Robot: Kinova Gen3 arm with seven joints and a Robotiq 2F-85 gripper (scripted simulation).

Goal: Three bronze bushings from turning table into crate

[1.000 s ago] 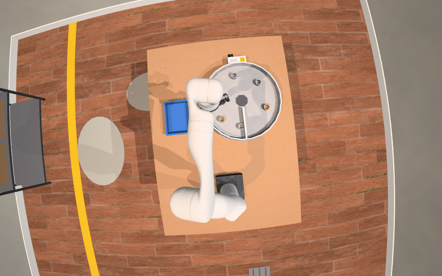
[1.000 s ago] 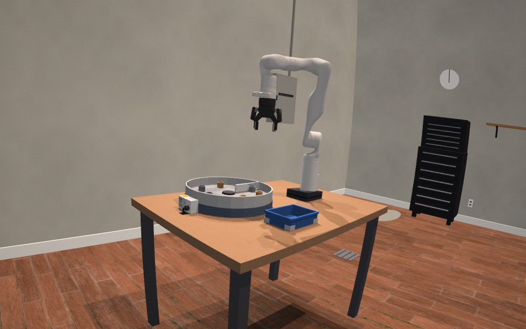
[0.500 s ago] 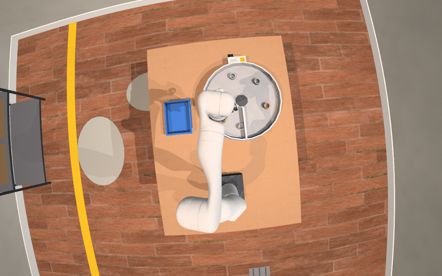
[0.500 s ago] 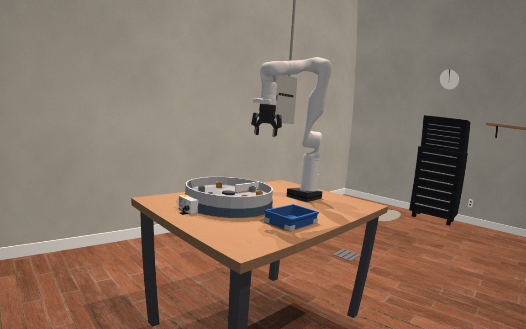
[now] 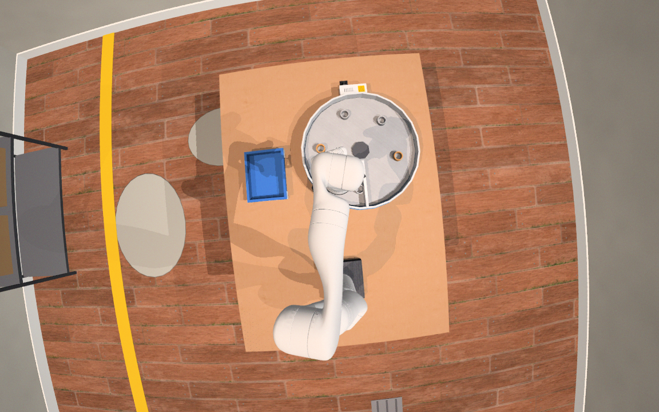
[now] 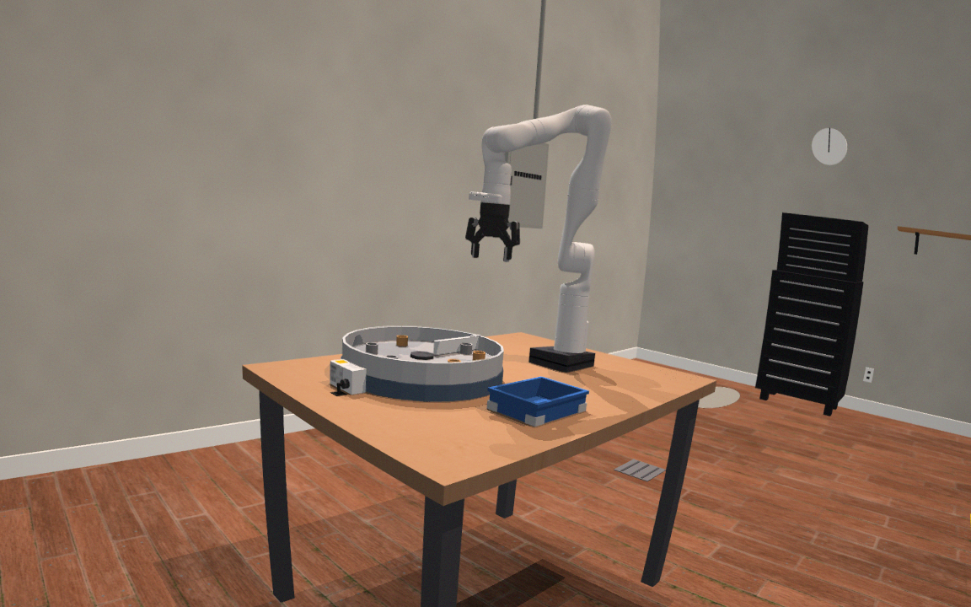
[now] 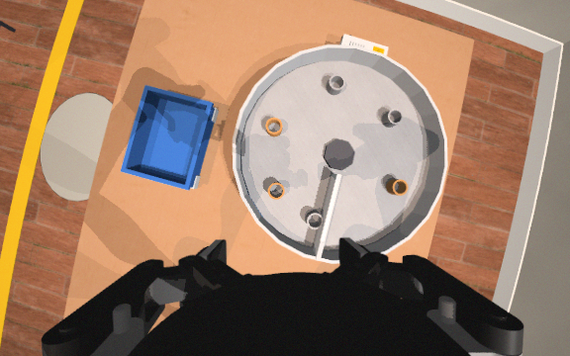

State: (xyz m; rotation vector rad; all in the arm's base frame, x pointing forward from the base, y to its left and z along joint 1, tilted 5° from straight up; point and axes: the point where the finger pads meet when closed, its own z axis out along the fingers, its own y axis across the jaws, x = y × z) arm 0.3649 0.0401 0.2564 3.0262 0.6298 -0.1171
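From my end, the gripper (image 6: 490, 255) (image 7: 283, 251) is wide open with nothing between its fingers, held well above the table (image 5: 398, 297) (image 6: 399, 445) (image 7: 206, 222). All three bronze bushings are on the turntable (image 5: 414, 150) (image 6: 428, 371) (image 7: 444, 148). In my wrist view, one (image 5: 320, 148) (image 7: 273, 127) lies on the crate side, another (image 7: 276, 191) on that same side nearer the gripper, and the third (image 5: 397, 155) (image 7: 400, 187) across the hub, beyond the divider (image 5: 365, 184) (image 6: 455, 344) (image 7: 330, 215). Three grey bushings share the disc, one just beside the divider. The blue crate (image 5: 266, 175) (image 6: 538, 400) (image 7: 168, 137) stands beside the turntable, and I see no bushing in it.
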